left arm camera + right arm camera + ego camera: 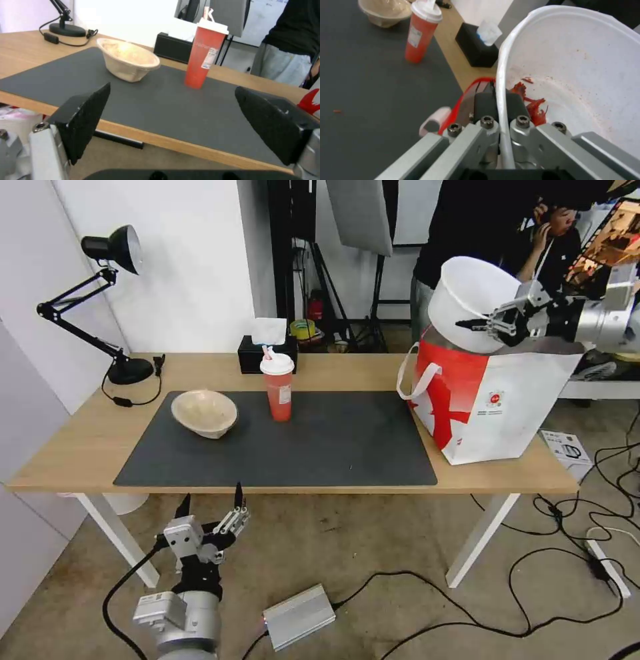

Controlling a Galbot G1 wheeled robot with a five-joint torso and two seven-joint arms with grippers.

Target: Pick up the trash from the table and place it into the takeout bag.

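**A:** Quick, where was the white bowl?

**B:** My right end effector [481, 325] was clamped on the rim of the large white bowl [467, 300], pads pinching the wall from both sides. I had it tipped on its side above the open mouth of the takeout bag [507, 407], at the right end of the desk [73, 447].

**A:** Risks?

**B:** Thin rim pinch on a wide bowl, so I judged it could twist or slip out. The bowl looked narrower than the bag's opening, but a release off-centre could have left it hung on the edge, or tumbling off the far side. Red residue [533, 105] sat near my pads [515, 105], so tilting further could have spilled scraps onto the bag or the dark grey mat [320, 447]. Pushing down hard could have buckled or toppled the bag.

**A:** Left side?

**B:** My left end effector [210, 507] was held level in front of the desk's front edge, fingers spread apart, holding nothing.

**A:** Rest of the trash?

**B:** The red drink cup [278, 390] stood upright on the mat, the shallow beige bowl [204, 413] near it, neither bagged yet. The cup was tall and easy to knock over.
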